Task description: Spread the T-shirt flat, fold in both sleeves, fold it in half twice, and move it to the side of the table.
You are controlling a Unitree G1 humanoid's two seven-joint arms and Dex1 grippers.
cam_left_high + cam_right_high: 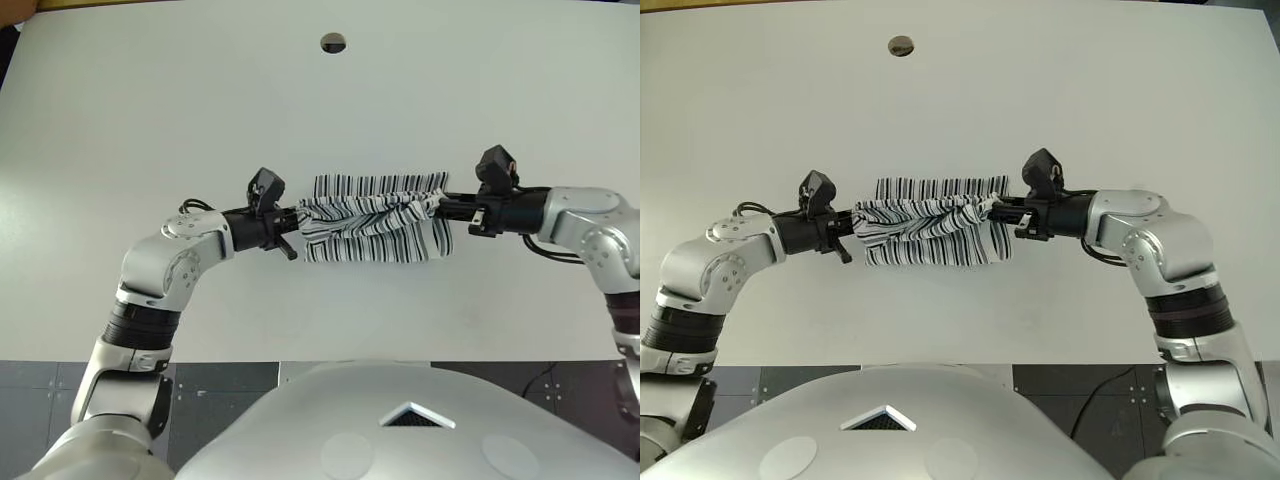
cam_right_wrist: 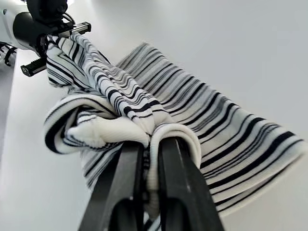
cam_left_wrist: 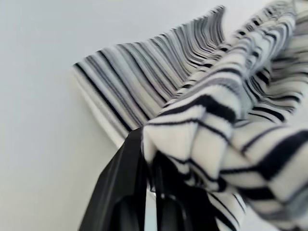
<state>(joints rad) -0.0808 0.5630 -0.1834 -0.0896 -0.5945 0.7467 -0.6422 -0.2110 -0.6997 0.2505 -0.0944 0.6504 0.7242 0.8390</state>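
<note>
Overhead stereo; close wrist views; shared T-shirt

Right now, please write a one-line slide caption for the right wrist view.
Right gripper, fingers shut on a bunched end of the striped T-shirt, above the white table.

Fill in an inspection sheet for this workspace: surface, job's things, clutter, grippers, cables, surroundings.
Surface: white table, with a round hole near its far edge.
Job's things: striped T-shirt, bunched. Its upper layer is raised between the two grippers and its lower part lies on the table.
Clutter: nothing seen.
Grippers: left gripper shut on the T-shirt's left end; right gripper shut on its right end.
Cables: black cable looping at the left wrist; a second black cable under the right forearm.
Surroundings: dark tiled floor along the table's near edge.
</note>
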